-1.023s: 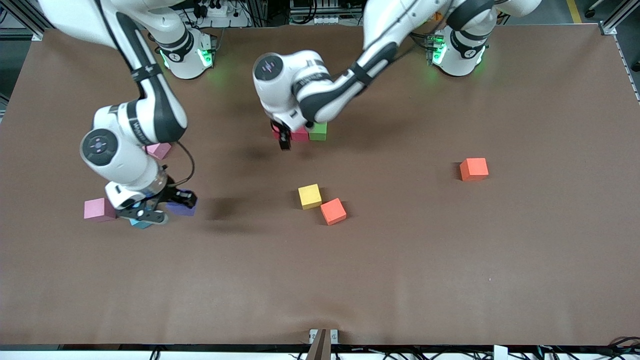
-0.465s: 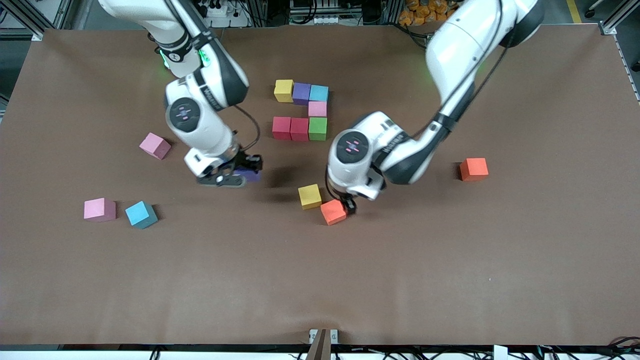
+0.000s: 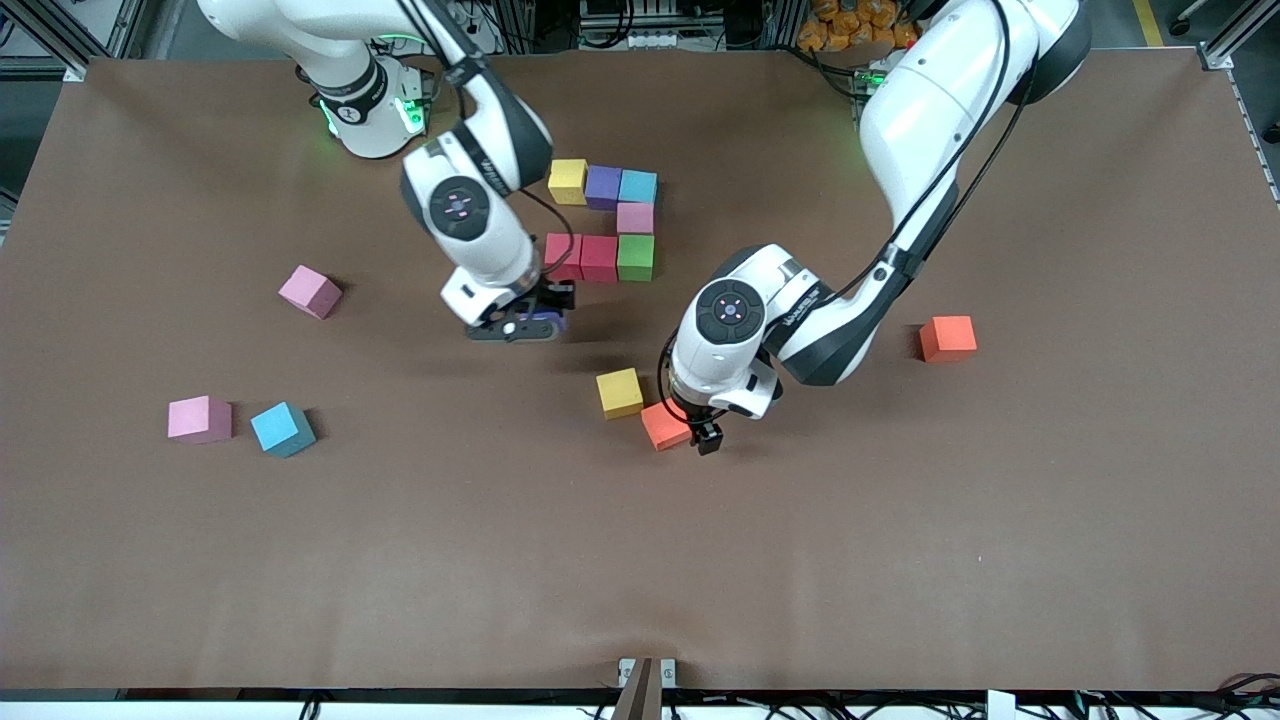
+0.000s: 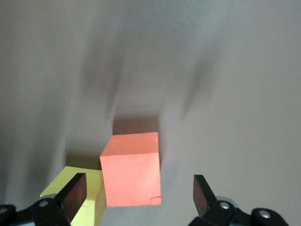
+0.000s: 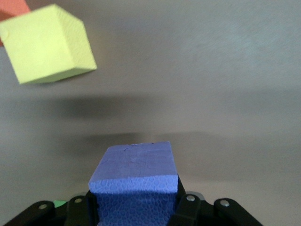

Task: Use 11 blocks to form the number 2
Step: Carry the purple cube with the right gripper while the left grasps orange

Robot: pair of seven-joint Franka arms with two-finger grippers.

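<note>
Seven blocks lie joined: yellow (image 3: 567, 181), purple (image 3: 603, 187), light blue (image 3: 638, 186), pink (image 3: 635, 217), green (image 3: 635, 257) and two red (image 3: 599, 258). My right gripper (image 3: 530, 322) (image 5: 136, 207) is shut on a purple block (image 3: 538, 323) (image 5: 134, 179), over the table beside the red pair. My left gripper (image 3: 690, 430) (image 4: 138, 195) hangs open over an orange block (image 3: 663, 425) (image 4: 131, 175), one finger (image 4: 75, 193) above the touching yellow block (image 3: 619, 392) (image 4: 87, 200).
Loose blocks on the brown table: an orange one (image 3: 947, 338) toward the left arm's end; a pink one (image 3: 310, 291), another pink one (image 3: 198, 418) and a light blue one (image 3: 282, 429) toward the right arm's end.
My right arm has carried the purple block from beside the pink and light blue blocks toward the joined blocks. My left arm has swung from the joined blocks to over the orange block.
</note>
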